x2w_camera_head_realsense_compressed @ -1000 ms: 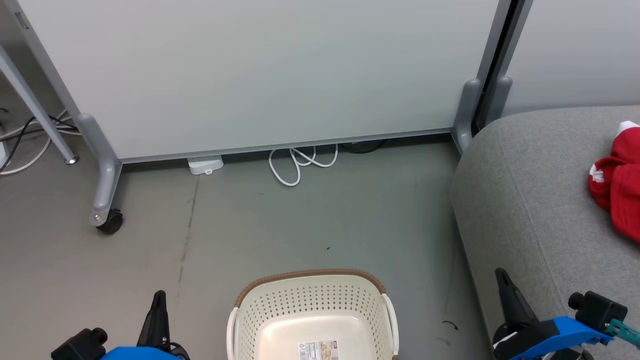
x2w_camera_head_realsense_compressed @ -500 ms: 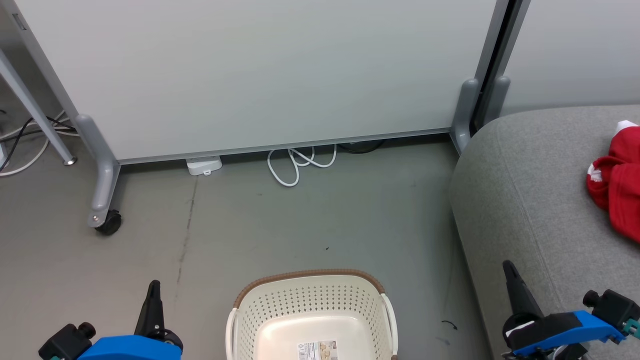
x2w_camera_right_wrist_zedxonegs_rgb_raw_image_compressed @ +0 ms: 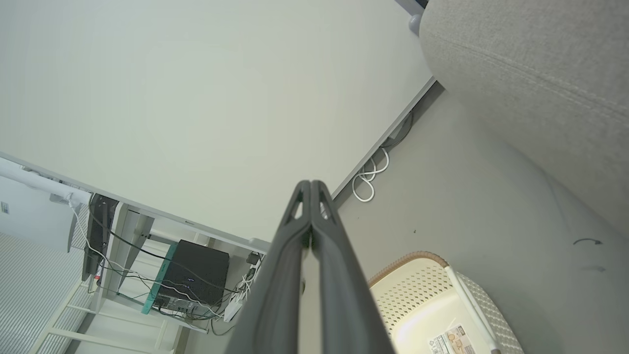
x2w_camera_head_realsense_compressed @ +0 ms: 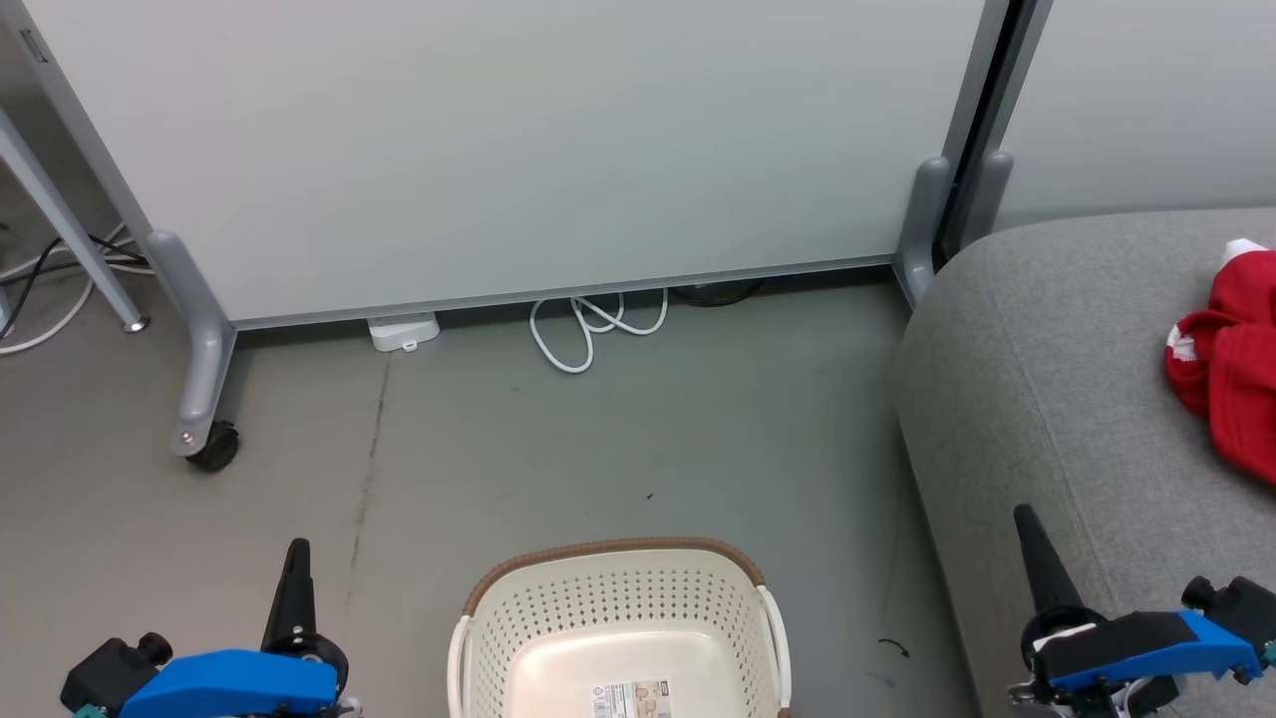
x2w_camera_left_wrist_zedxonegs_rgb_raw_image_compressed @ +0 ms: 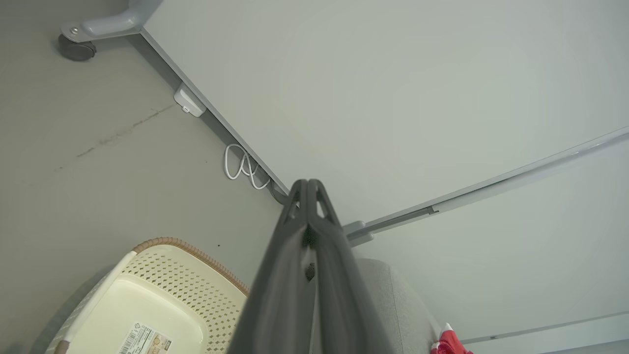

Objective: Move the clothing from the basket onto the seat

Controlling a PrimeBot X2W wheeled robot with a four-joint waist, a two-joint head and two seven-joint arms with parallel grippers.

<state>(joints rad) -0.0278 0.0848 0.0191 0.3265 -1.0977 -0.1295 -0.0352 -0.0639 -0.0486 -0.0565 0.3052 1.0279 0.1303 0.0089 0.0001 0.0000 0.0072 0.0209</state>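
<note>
Left gripper is seen lower left, fingers pressed together. Basket is placed bottom centre. Right gripper is shown lower right, also pressed together. Red clothing is laid on the seat at the right edge.

1. The grey floor is smooth and evenly lit, with a thin dark streak running near to far, left of centre.
2. A pale partition panel spans the far side; its grey foot at the left ends in a black caster.
3. Under its bottom edge lie a small white box and a looped white cable.
4. Far left, a slanted grey leg stands among loose cords.
5. A second pale panel stands far right, behind a dark gap.
</note>
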